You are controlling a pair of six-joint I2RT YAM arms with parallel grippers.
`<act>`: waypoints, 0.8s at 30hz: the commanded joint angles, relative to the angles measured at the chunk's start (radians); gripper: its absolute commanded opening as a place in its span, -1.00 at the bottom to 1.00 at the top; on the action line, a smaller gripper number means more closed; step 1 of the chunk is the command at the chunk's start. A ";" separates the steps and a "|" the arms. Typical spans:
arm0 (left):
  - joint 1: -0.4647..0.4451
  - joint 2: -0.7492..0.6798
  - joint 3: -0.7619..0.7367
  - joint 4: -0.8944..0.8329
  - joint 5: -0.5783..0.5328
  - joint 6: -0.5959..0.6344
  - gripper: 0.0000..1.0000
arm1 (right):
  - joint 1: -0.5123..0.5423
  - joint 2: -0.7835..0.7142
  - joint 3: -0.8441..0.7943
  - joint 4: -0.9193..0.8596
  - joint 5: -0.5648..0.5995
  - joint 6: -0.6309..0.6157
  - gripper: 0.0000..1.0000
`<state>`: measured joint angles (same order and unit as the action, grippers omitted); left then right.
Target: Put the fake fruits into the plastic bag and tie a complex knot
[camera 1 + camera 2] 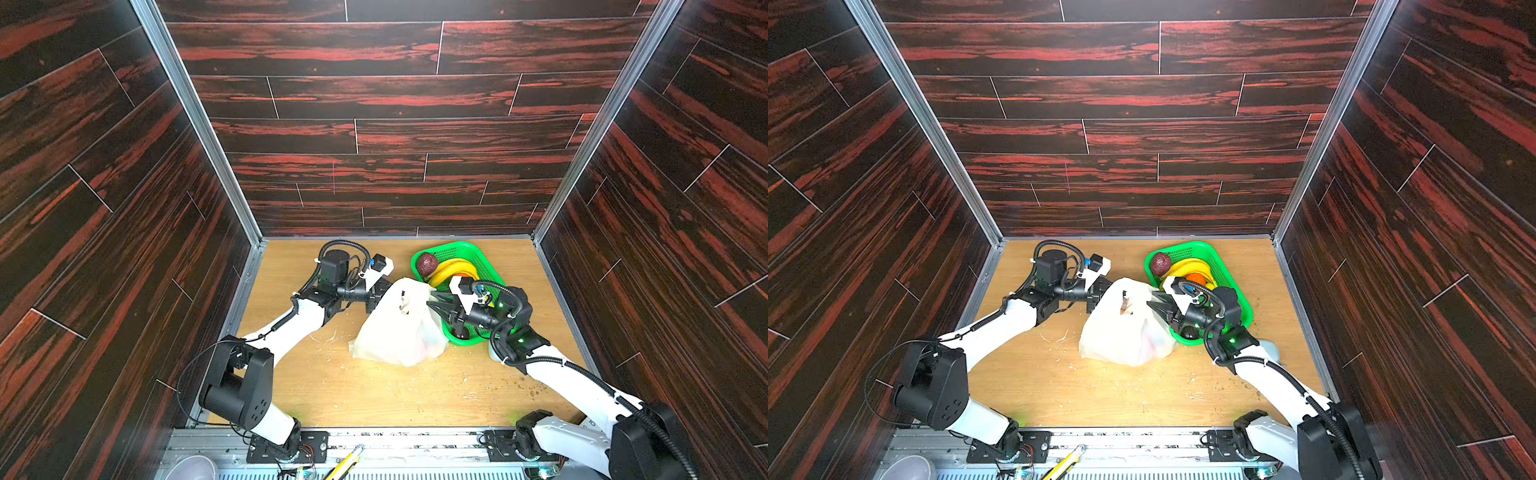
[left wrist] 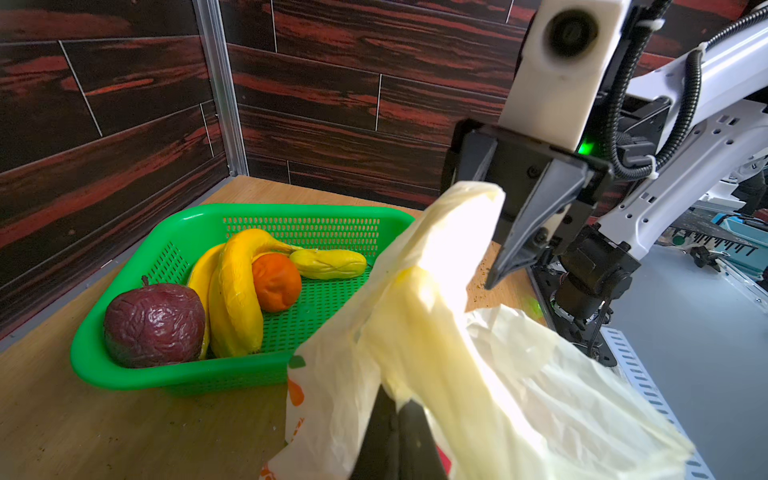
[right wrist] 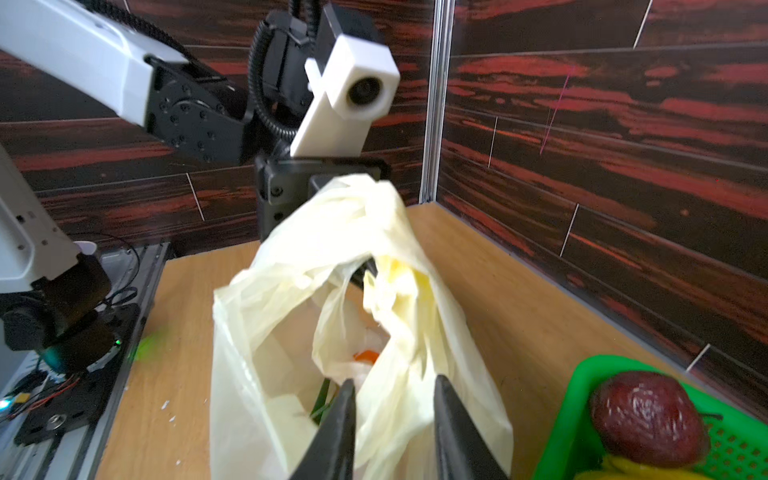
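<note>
The cream plastic bag (image 1: 399,328) (image 1: 1125,328) stands on the wooden table between both arms. My left gripper (image 2: 397,409) is shut on one strap handle (image 2: 436,332) and holds it up. My right gripper (image 3: 395,386) is open, its jaws partly closed but empty, close to a loose fold of the bag's rim (image 3: 399,332); in a top view it (image 1: 430,302) meets the bag's right side. An orange fruit (image 3: 365,356) shows inside the bag. In the green basket (image 2: 124,374) lie a dark purple fruit (image 2: 153,324), yellow bananas (image 2: 237,291), an orange (image 2: 276,282) and a pale yellow fruit (image 2: 328,264).
The basket (image 1: 449,251) sits at the back right against the bag, under my right wrist. Dark wood-pattern walls close in three sides. A yellow utility knife (image 1: 345,461) and a clear cup (image 1: 193,467) lie on the front metal rail. Crumbs dot the table.
</note>
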<state>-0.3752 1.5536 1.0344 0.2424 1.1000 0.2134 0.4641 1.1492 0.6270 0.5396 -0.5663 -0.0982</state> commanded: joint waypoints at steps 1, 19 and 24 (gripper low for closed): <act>-0.004 -0.012 0.023 -0.015 0.026 0.027 -1.00 | 0.010 0.016 0.037 0.024 0.009 -0.028 -0.35; -0.005 -0.018 0.017 -0.015 0.022 0.029 -1.00 | 0.029 0.058 0.100 -0.031 0.014 -0.060 -0.56; -0.006 -0.021 0.016 -0.014 0.014 0.030 -1.00 | 0.030 0.047 0.101 -0.076 0.042 -0.082 -0.66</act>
<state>-0.3763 1.5536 1.0344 0.2379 1.0996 0.2142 0.4889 1.1954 0.7097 0.5053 -0.5434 -0.1535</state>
